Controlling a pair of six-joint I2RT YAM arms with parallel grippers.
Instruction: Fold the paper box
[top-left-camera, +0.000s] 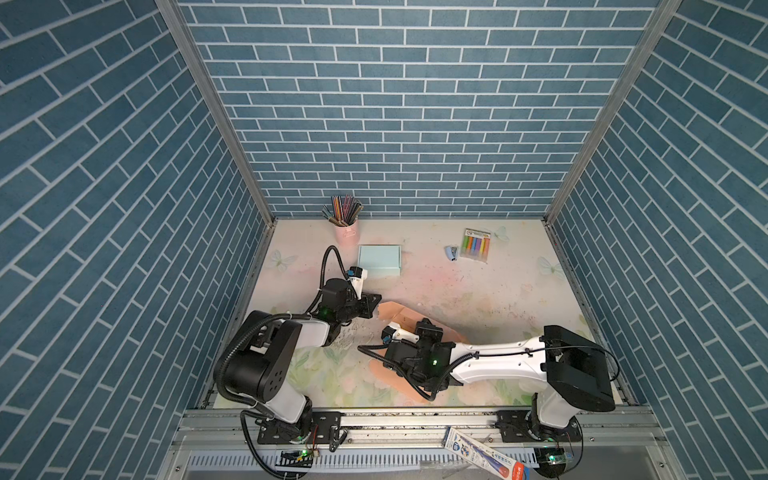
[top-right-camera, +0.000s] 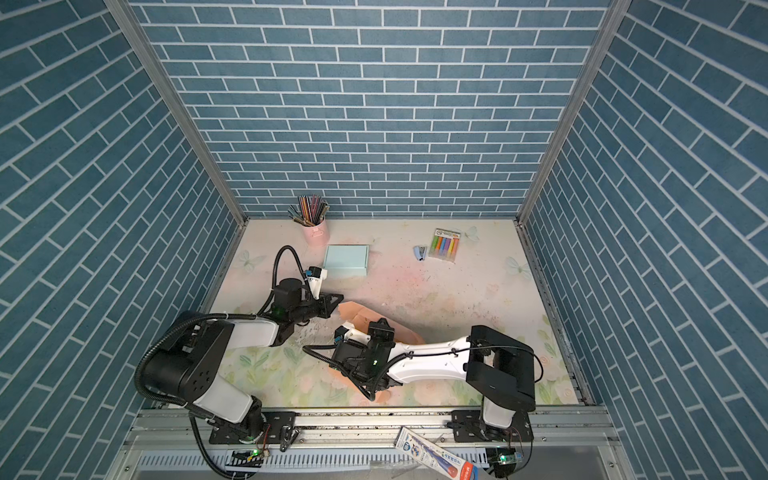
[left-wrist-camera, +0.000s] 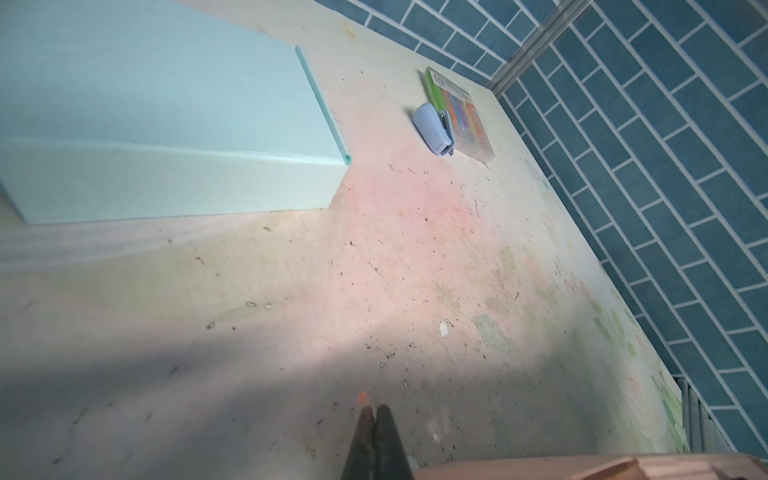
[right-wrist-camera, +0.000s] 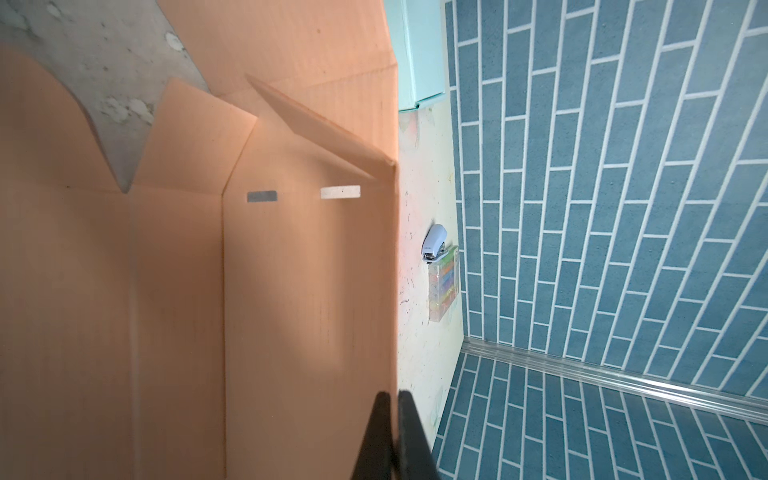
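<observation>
The paper box (top-left-camera: 395, 314) is a peach cardboard blank lying in the middle of the table, partly under my right arm in both top views (top-right-camera: 353, 316). In the right wrist view one long panel of the paper box (right-wrist-camera: 307, 270) stands raised, with two small slots in it, and smaller flaps lie beyond it. My right gripper (right-wrist-camera: 392, 395) is shut on that panel's edge. It shows over the blank from above (top-left-camera: 430, 324). My left gripper (top-left-camera: 374, 299) is shut and holds nothing, just left of the blank's far corner. Its tips (left-wrist-camera: 376, 409) hover over bare table, with the cardboard (left-wrist-camera: 582, 469) beside them.
A light blue closed box (top-left-camera: 379, 259) lies behind my left gripper. A pink cup of pencils (top-left-camera: 345, 224) stands at the back wall. A small stapler (top-left-camera: 453, 252) and a pack of markers (top-left-camera: 476, 245) lie at the back right. A pen pack (top-left-camera: 486, 455) rests on the front rail.
</observation>
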